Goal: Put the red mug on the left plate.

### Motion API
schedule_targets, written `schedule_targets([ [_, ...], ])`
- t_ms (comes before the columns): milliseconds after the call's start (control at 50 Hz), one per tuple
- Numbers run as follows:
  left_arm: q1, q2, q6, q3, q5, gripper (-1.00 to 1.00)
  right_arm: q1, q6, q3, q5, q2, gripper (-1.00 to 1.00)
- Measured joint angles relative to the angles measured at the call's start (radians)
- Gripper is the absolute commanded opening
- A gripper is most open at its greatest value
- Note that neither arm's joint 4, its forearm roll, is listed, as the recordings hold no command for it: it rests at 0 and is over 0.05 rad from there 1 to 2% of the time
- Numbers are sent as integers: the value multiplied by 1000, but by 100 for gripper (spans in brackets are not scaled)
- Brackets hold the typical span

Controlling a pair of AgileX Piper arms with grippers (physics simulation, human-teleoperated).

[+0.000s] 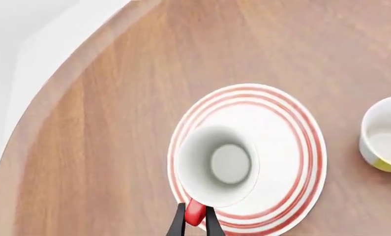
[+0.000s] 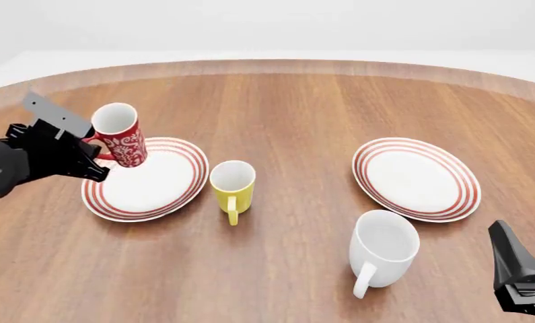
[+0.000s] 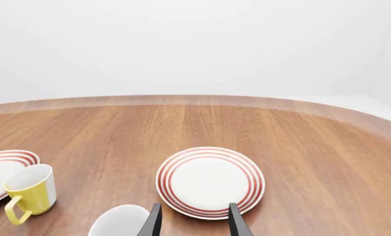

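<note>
Wooden table shows in all views. Left end effector (image 1: 195,219) is cropped in its wrist view, fingers clamped on the red mug (image 2: 119,136) handle. Mug stands over the left plate (image 2: 159,192), contact unclear, axis tilted, mouth up. Right end effector (image 3: 194,216) fingers apart, holding nothing.

Wood, glazed ware and matt black parts

The tabletop (image 2: 303,108) was rendered as smooth brown wood with fine grain and a soft sheen. A glossy, ceramic-like glaze was shown on the red mug (image 2: 121,138), the left plate (image 2: 173,185), the right plate (image 2: 417,177), the yellow mug (image 2: 232,185) and the white mug (image 2: 383,245). The left claw (image 1: 195,223) and right claw (image 3: 194,221) were finished in matt black, of a material that could not be told.
</note>
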Motion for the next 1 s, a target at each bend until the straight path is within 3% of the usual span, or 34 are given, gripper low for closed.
schedule_targets([
  [1000,11,158,-28,70,-138,-100,0,0,0,0,0,100],
])
